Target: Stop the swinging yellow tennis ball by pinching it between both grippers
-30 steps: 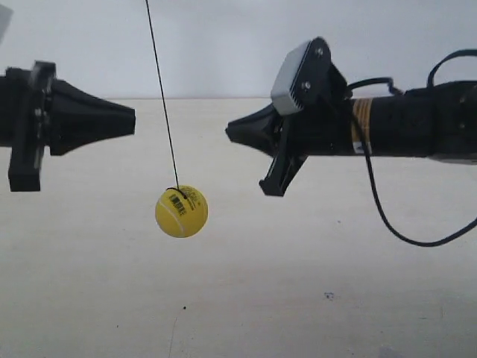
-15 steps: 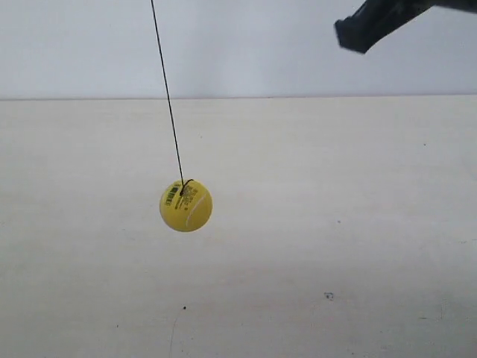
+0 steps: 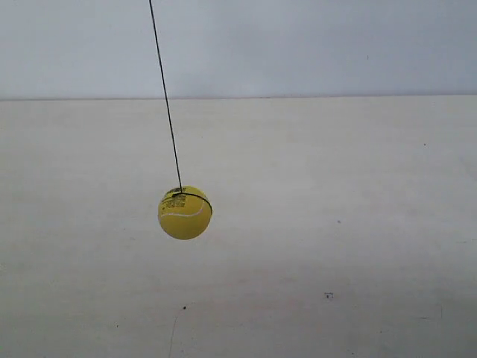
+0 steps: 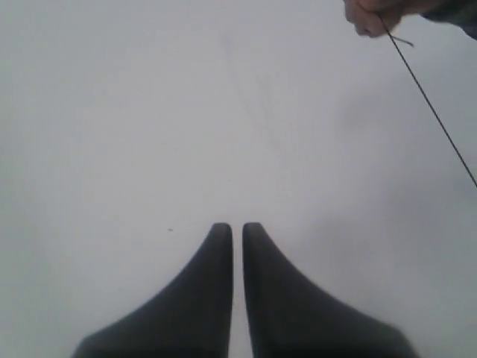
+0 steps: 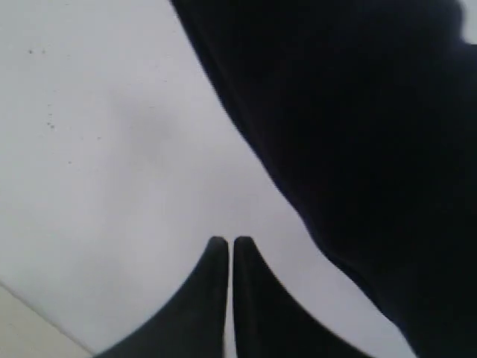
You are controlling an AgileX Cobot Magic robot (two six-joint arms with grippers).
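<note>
The yellow tennis ball [image 3: 185, 212] hangs on a thin black string [image 3: 165, 97] in the exterior view, left of the middle, above the pale table [image 3: 335, 224]. Neither arm shows in that view. In the left wrist view my left gripper [image 4: 232, 227] is shut, with nothing between its black tapered tips, over a blank pale surface; the string [image 4: 432, 108] runs down from a hand [image 4: 373, 15] at the frame's corner. My right gripper [image 5: 223, 242] is shut and empty too. The ball is out of both wrist views.
A large dark shape [image 5: 358, 134], blurred and close, fills much of the right wrist view beside the right gripper. A pale wall [image 3: 298, 45] stands behind the table in the exterior view.
Both arms have left the exterior view; the one at its right rose out through the top. The ball has stayed near the same spot and has turned on its string.
</note>
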